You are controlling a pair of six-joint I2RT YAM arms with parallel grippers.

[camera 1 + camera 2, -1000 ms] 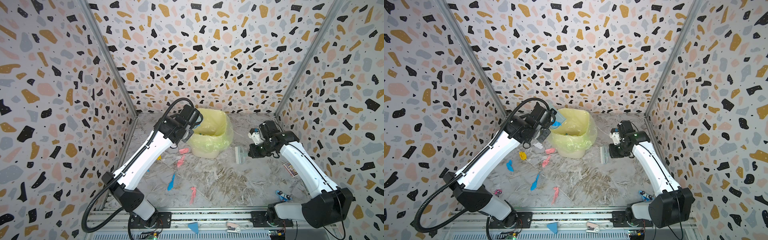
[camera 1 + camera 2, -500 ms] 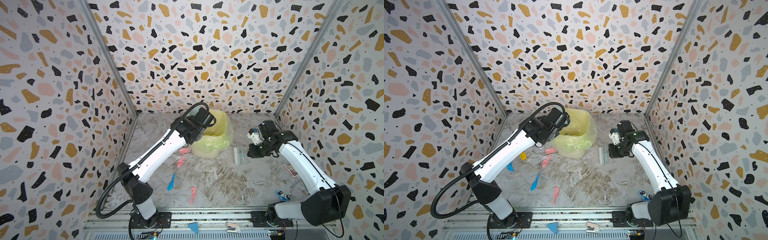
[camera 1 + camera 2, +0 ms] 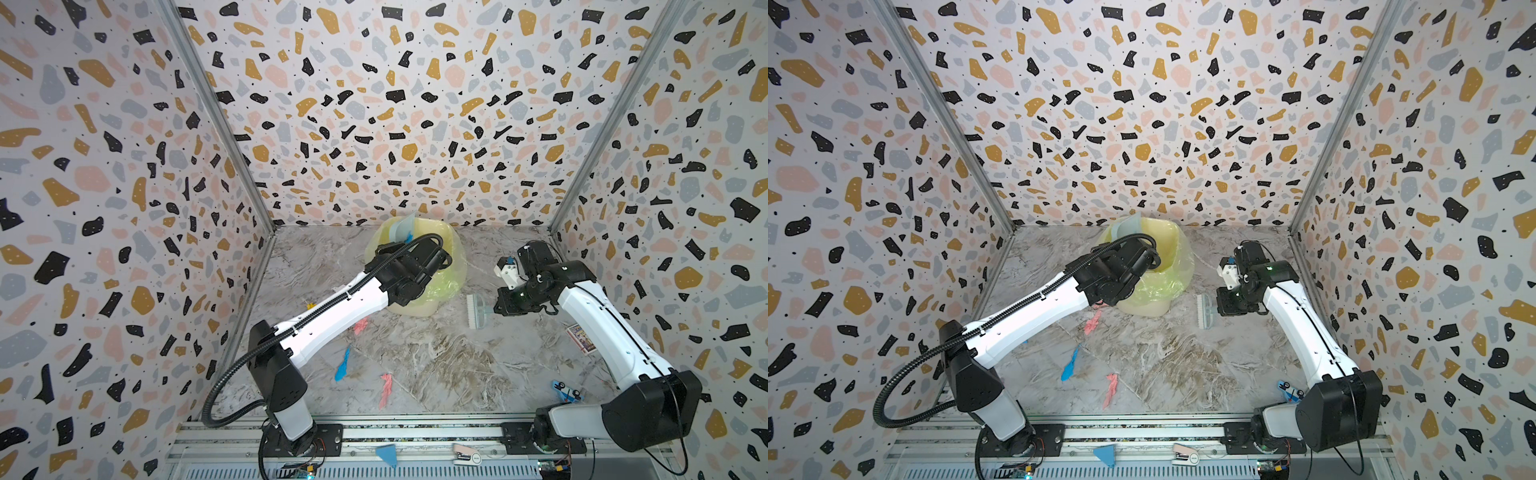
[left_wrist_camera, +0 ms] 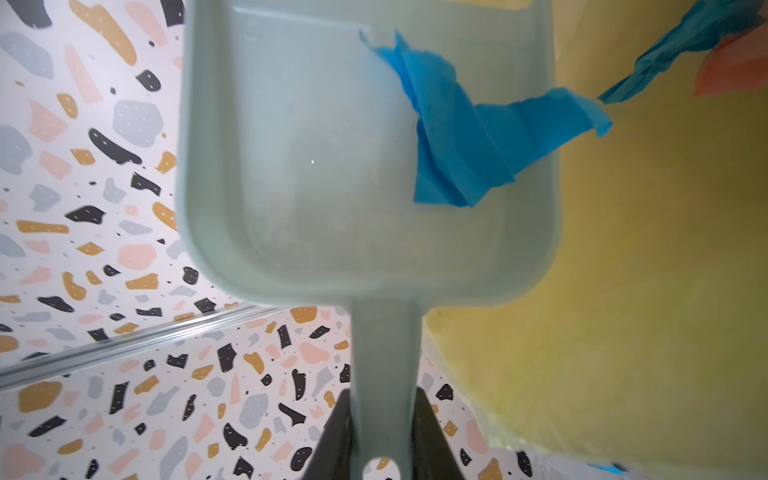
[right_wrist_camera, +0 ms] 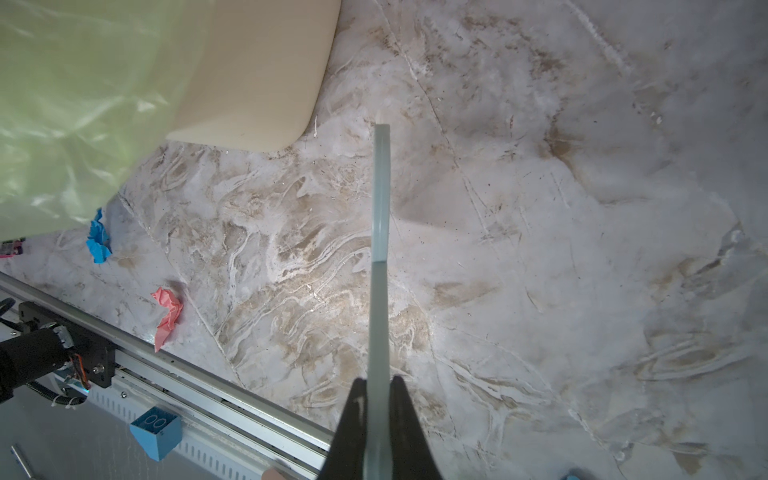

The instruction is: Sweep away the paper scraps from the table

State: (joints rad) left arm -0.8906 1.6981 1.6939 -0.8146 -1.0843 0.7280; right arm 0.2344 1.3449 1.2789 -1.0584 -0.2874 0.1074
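Scraps (image 3: 343,365) partly cleared, I reckon: my left claw (image 4: 384,419) grips the pan (image 4: 316,174), raised over the bin (image 3: 453,266), one blue scrap (image 4: 457,145) clinging inside. Right claw (image 5: 378,399) clamps the brush (image 5: 380,199) just beside the bin. Pink and blue pieces (image 3: 385,388) lie mid-desk near the left arm (image 3: 332,316); open desk (image 3: 478,365) to the right, wall (image 3: 631,291) close.

My left arm (image 3: 332,316) and right arm (image 3: 602,328) wore glossy white shells on the long links, dotted with small dark holes, and black housings at the joints. A ribbed black hose (image 3: 232,386) ran along the left one, clipped down. A thin black cable (image 3: 677,449) trailed from the right, with a small white block (image 3: 508,272) by its wrist. My left tool (image 4: 381,415) and right tool (image 5: 377,390) each had two black tapering fingers (image 5: 353,419).
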